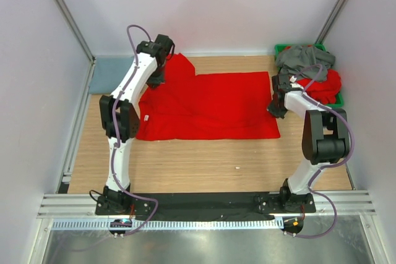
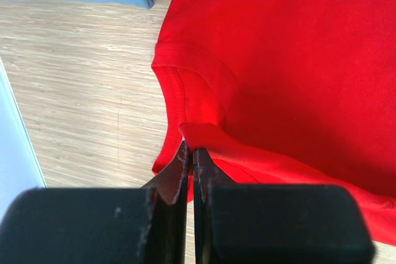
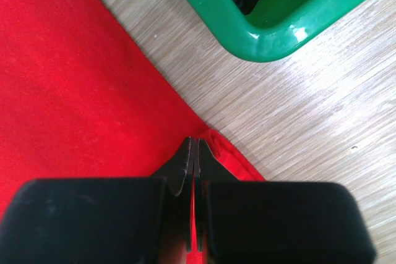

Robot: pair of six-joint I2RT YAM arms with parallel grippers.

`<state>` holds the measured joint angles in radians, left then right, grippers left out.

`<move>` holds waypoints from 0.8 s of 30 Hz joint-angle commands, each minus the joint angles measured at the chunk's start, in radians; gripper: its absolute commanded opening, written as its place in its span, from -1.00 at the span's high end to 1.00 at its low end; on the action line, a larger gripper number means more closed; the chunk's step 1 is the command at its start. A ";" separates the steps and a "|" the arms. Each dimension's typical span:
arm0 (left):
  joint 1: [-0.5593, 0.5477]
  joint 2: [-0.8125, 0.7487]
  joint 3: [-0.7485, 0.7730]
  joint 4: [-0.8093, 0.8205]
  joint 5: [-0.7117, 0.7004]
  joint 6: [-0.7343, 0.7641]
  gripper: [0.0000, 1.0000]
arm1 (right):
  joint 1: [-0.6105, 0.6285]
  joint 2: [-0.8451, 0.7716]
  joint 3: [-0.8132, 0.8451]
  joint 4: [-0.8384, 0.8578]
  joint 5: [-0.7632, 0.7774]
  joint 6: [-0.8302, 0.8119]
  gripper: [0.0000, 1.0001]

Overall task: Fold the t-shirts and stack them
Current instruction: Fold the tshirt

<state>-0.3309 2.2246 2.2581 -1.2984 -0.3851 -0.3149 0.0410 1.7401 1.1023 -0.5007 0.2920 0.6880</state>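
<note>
A red t-shirt (image 1: 216, 106) is lying spread flat on the worktop (image 1: 204, 165), its long axis running left to right between the two arms. The left pincer (image 2: 190, 151) is sitting at the shirt's far left end, its jaws pressed together on a small raised ridge of red cloth just beside a sleeve hem. The right pincer (image 3: 192, 146) is closed the same way, nipping the very edge of the cloth at the shirt's right end, close to the corner of the green bin (image 3: 247, 26). So each arm is gripping the end nearer to it, and the whole body of the shirt is stretching between them. From the left pincer the cloth is running rightward and toward the near edge, and from the right pincer it is running leftward. That is the relation the coming fold appears to turn on: the held ends probably need carrying across the long axis together, or the cloth may skew or bunch. A blue-grey shirt (image 1: 111, 73) is lying folded at the far left corner, well apart from the left pincer — likely the start of the stack. In the bin, a dark grey shirt (image 1: 303, 59) is heaped over another red shirt (image 1: 325, 88); both are crumpled and look unfolded, so most of the task seems to be ahead.
</note>
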 commanded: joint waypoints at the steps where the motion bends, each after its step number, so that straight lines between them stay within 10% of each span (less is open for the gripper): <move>1: 0.012 -0.051 -0.002 0.013 -0.021 -0.013 1.00 | -0.015 0.001 0.016 0.022 -0.004 0.004 0.97; 3: 0.012 -0.056 -0.009 0.016 -0.014 -0.013 1.00 | -0.012 -0.008 0.011 0.024 -0.014 0.004 0.93; 6: 0.012 -0.063 -0.031 0.021 -0.003 -0.016 1.00 | -0.013 -0.025 -0.010 0.039 -0.042 -0.001 -0.06; 8: 0.010 -0.071 -0.055 0.036 0.006 -0.018 1.00 | -0.013 -0.042 -0.024 0.048 -0.047 -0.001 -0.33; 24: 0.010 -0.098 -0.146 0.088 0.045 -0.015 1.00 | -0.015 -0.018 -0.012 0.065 -0.077 0.004 -0.12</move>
<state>-0.3267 2.1979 2.1124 -1.2411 -0.3542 -0.3321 0.0296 1.7245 1.0676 -0.4679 0.2207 0.6868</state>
